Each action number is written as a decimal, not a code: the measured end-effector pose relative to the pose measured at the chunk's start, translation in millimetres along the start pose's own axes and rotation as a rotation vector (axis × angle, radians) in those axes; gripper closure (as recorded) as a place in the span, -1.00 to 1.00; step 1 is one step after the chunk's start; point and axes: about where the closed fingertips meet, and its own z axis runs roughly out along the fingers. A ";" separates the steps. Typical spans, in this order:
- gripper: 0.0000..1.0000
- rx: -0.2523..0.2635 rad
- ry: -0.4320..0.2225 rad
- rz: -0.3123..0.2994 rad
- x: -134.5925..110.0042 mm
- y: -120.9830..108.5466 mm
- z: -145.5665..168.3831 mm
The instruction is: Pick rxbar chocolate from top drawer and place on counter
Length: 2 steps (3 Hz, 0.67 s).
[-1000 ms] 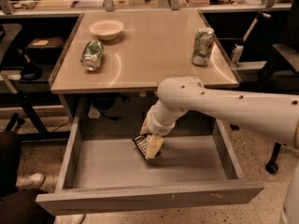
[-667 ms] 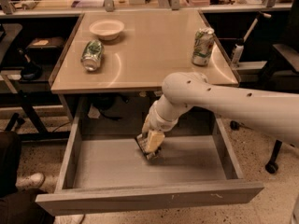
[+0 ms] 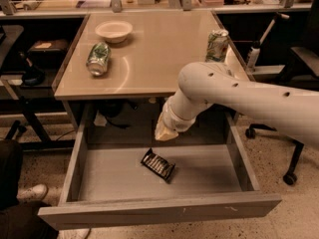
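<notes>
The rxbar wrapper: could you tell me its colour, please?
Black with pale lines, camera view; the rxbar lies in the drawer below the gripper.

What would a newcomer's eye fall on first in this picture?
The large white arm reaches in from the right, and its gripper hangs over the open top drawer. Just below it, not touching it, the rxbar chocolate lies flat on the drawer floor. On the counter behind stand a white bowl and one green can, with another can on its side.
</notes>
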 end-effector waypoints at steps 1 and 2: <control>0.61 0.000 0.000 0.000 0.0 0.0 0.0; 0.15 0.000 0.000 0.000 0.0 0.0 0.0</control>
